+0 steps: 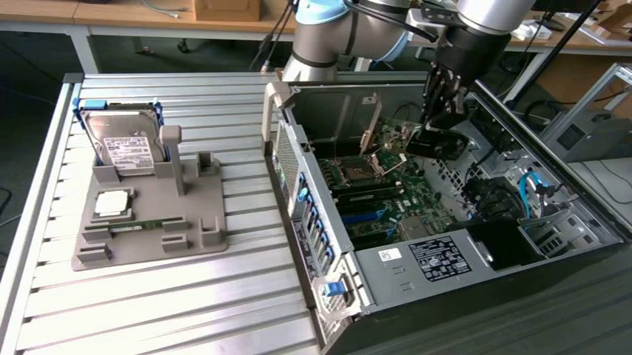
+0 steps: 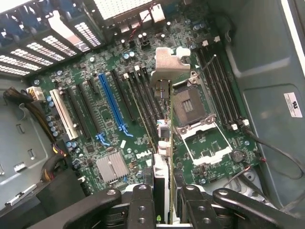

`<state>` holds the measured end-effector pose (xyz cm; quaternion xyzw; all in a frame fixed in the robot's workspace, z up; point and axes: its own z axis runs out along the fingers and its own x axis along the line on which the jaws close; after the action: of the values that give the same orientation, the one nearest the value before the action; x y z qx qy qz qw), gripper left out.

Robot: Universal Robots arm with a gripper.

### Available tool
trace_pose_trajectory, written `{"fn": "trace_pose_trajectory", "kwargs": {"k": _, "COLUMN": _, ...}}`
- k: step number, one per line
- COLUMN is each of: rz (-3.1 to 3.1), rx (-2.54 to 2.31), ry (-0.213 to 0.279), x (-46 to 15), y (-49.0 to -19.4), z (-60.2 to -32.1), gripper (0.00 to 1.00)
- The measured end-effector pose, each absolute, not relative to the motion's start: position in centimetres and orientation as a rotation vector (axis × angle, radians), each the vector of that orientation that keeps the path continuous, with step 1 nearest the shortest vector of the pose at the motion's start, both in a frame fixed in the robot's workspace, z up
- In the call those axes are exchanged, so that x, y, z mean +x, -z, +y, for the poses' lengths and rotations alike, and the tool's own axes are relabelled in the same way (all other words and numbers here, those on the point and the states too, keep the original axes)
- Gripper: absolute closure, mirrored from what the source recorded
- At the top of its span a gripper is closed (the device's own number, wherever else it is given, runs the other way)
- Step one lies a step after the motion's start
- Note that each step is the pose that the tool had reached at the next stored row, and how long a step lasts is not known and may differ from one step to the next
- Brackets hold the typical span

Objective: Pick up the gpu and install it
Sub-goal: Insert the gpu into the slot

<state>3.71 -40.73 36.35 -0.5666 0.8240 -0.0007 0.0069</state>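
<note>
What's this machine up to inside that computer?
The robot's black gripper is clamped on a thin dark graphics card with a silver metal bracket. It holds the card over the green motherboard inside the open grey metal computer case. The card does not look seated in a slot yet.

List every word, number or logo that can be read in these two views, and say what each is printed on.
No text reads clearly in either view.
Too small: print on the hard drive label.
Too small: print on the power supply label.
Too small: the small white sticker beside it.
Blurred: dark marks on the case wall sticker.
Too small: white lettering on the motherboard.
</note>
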Motion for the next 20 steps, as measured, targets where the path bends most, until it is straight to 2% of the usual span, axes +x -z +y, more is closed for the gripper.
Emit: {"fn": "trace_pose_trajectory", "kwargs": {"k": 20, "rz": 2.457, "rx": -1.936, "ry": 0.001, "x": 3.71, "y": -36.25, "z": -40.74, "gripper": 0.73}}
